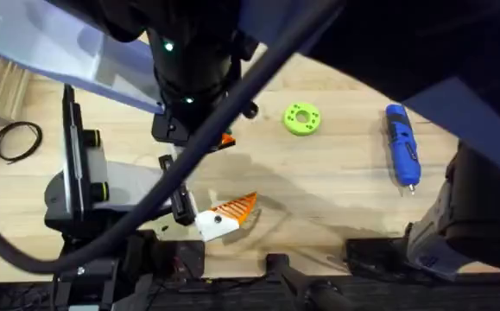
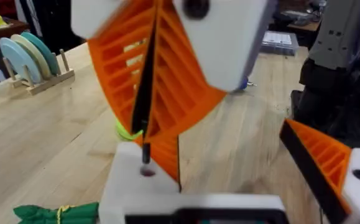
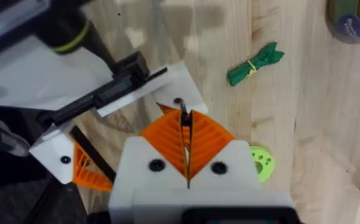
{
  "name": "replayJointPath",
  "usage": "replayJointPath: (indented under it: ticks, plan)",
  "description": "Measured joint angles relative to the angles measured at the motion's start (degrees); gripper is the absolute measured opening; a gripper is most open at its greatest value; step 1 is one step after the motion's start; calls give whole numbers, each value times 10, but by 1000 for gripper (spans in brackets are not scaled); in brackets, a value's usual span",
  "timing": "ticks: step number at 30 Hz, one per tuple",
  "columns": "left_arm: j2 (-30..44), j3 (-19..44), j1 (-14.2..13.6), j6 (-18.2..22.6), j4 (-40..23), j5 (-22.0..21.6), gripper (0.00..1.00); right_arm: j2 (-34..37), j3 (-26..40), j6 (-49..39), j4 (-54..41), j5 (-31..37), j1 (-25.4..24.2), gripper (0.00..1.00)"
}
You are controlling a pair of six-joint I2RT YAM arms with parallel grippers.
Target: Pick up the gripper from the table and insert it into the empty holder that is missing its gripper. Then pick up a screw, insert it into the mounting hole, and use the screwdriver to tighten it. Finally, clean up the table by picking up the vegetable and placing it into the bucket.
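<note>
My right gripper (image 3: 184, 119), white with orange ribbed pads, is shut on a thin dark screw (image 3: 183, 111). The screw's tip sits at the mounting hole of the white holder (image 3: 167, 81). In the left wrist view the screw (image 2: 145, 152) points down into the holder (image 2: 136, 190). The orange gripper (image 1: 239, 206) sits in the holder (image 1: 213, 223). My left gripper (image 2: 229, 149) is open, its other orange finger (image 2: 319, 155) well apart. The blue screwdriver (image 1: 401, 147) lies at the right. The green vegetable (image 3: 254, 64) lies near the bucket (image 3: 354, 18).
A lime-green disc (image 1: 301, 118) lies mid-table, close beside the right gripper. A black cable coil (image 1: 16, 140) rests at the far left. A wooden rack of plates (image 2: 33, 62) stands behind. The right arm hangs dark and large under the overhead camera.
</note>
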Motion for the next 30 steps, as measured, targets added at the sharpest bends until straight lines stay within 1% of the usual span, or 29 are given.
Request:
replayJointPath:
  ticks: [30]
  plan:
    - [0,0,0,0,0,0,985,0,0,0,3,0,5,6]
